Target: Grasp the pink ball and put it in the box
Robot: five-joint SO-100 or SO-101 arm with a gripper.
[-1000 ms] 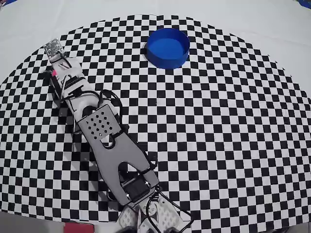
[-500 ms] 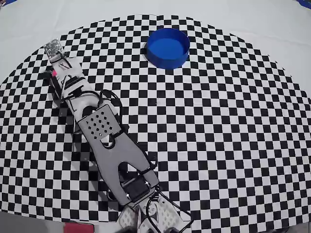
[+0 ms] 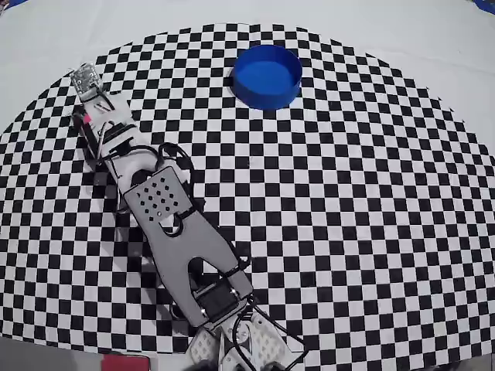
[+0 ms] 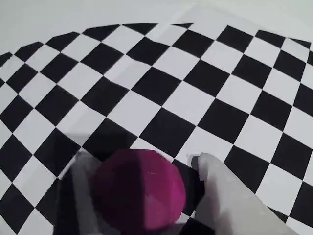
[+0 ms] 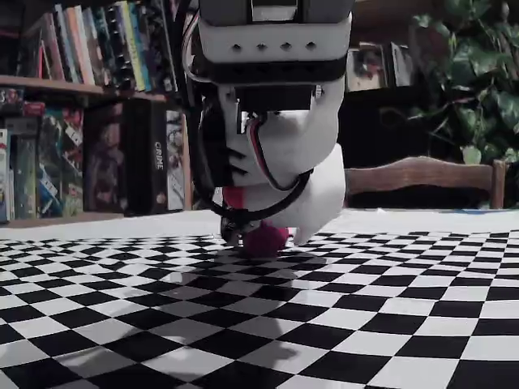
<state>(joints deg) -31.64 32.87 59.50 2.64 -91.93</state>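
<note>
— Item: pink ball (image 4: 139, 190). Location?
— Between the gripper (image 4: 142, 196) fingers on the checkered cloth (image 4: 161, 103), jaws closed round it.
— Blue box (image 3: 267, 76)?
— Well apart, across the cloth.

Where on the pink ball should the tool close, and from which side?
Across the widest middle of the round pink ball, coming mostly from the side as the tool sits now. A sphere slips off-centre, and the wrist view shows a finger on each side. Whether the fingers touch it is unclear.

Grey-white arm (image 3: 166, 209), black cables
</note>
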